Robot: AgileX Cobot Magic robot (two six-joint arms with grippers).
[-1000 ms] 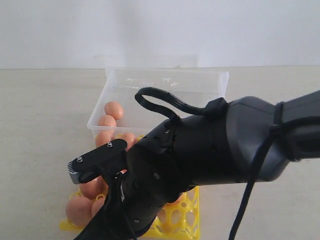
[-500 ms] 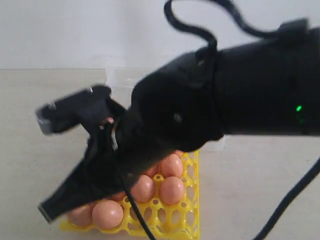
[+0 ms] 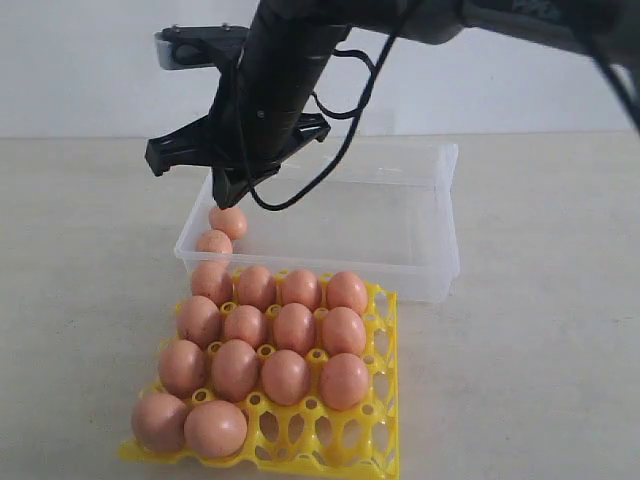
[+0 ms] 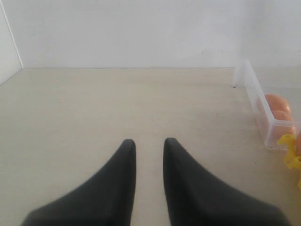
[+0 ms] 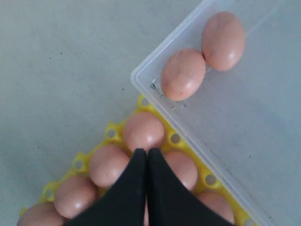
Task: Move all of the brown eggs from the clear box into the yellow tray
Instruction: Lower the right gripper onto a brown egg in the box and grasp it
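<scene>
Nearest, lower centre, we count fourteen brown eggs [image 3: 285, 377] seated in the yellow tray [image 3: 345, 440], two cups empty. Behind, two more lie in the clear box [image 3: 430, 255], left corner; right gripper [image 5: 146, 153] hovers above them, clenched, holding nothing.

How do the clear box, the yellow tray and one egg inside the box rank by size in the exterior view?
1 and 2. clear box and yellow tray: they look about alike, and the tray sits nearer the camera, so I won't rank them.
3. egg: clearly smallest.
</scene>
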